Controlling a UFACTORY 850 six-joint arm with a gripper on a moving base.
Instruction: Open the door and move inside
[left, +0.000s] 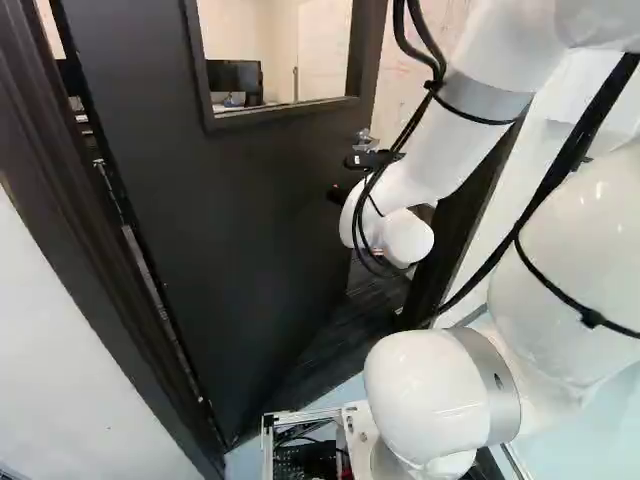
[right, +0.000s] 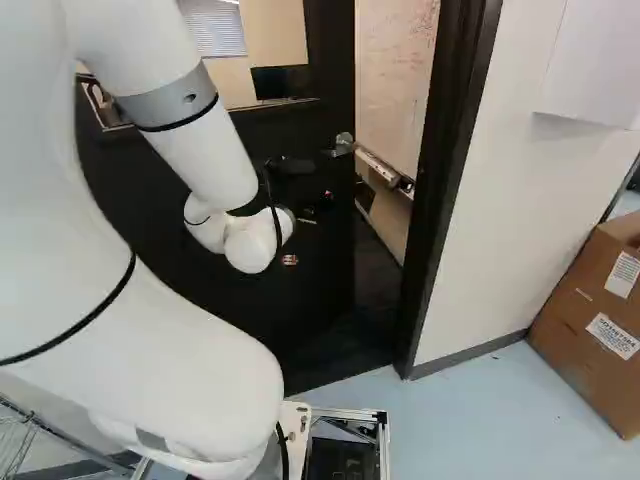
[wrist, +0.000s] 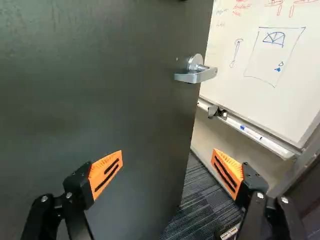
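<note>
In the left base view, the door (left: 240, 190) stands ajar, the arm (left: 450, 150) reaching toward it. In the right base view, the frame (right: 445, 180) is apart from the door's free edge. In the wrist view, the gripper (wrist: 167, 152) faces the door, fingers spread, its handle (wrist: 197, 75) ungripped; unlatching seems done, so push the door wider, then drive through
</note>
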